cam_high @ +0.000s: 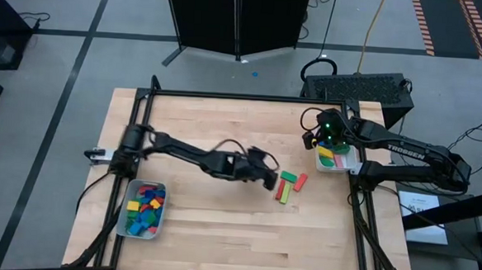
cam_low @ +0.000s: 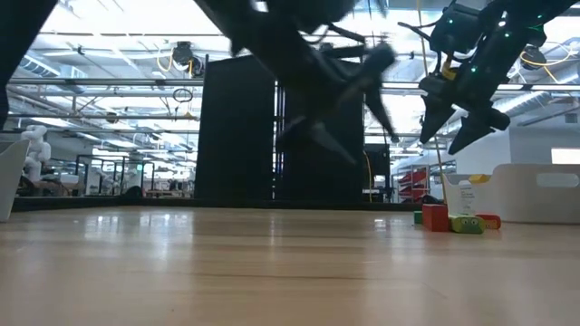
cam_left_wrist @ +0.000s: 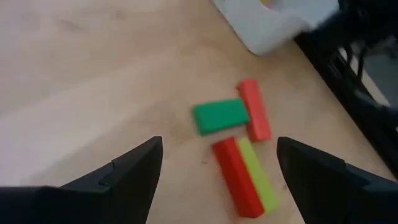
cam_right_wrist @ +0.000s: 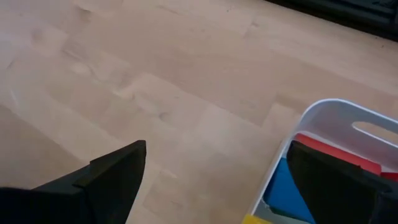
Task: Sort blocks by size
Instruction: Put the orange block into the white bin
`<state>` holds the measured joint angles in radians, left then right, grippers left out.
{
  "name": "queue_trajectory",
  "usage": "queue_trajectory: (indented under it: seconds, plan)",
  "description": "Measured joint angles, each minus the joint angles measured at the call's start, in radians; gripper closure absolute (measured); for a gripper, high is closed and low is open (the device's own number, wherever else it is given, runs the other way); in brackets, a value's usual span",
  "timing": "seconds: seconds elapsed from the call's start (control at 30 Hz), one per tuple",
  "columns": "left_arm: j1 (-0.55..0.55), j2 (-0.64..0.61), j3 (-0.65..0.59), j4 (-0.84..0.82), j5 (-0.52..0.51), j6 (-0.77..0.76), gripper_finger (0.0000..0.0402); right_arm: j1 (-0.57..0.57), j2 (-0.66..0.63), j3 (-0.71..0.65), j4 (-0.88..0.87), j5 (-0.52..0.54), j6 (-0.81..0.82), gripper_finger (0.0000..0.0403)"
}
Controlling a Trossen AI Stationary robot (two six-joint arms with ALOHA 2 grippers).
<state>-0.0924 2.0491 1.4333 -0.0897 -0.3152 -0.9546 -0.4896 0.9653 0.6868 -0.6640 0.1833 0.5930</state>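
Observation:
Four loose blocks lie flat on the table right of centre: a green block [cam_left_wrist: 219,116], an orange-red bar [cam_left_wrist: 255,109], and a red bar [cam_left_wrist: 235,176] side by side with a lime bar [cam_left_wrist: 258,177]. My left gripper [cam_high: 269,179] hovers open just left of them; the red bar shows between its fingers [cam_left_wrist: 134,171] in the left wrist view, farther off. My right gripper [cam_high: 324,142] hangs open above the far-left corner of the right tray [cam_right_wrist: 323,112], which holds red [cam_right_wrist: 336,158], blue [cam_right_wrist: 287,190] and yellow blocks. A left tray [cam_high: 161,207] holds several blocks.
The black frame rail [cam_high: 361,207] runs along the table's right edge, close behind the loose blocks [cam_high: 289,187]. Bare wood lies across the table's middle and far side. In the low view the right tray [cam_low: 535,192] stands behind the blocks [cam_low: 450,220].

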Motion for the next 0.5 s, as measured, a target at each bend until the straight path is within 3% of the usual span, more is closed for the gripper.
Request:
queue_trajectory:
  seconds: [0.3, 0.5]
  plan:
    - [-0.052, 0.245, 0.311, -0.123, -0.013, 0.090, 0.0087, 0.000, 0.000, 0.000, 0.002, 0.008, -0.004, 0.0026]
    - [-0.060, 0.307, 0.375, -0.224, -0.037, 0.075, 0.0087, 0.000, 0.000, 0.000, 0.002, 0.007, -0.007, 0.0026]
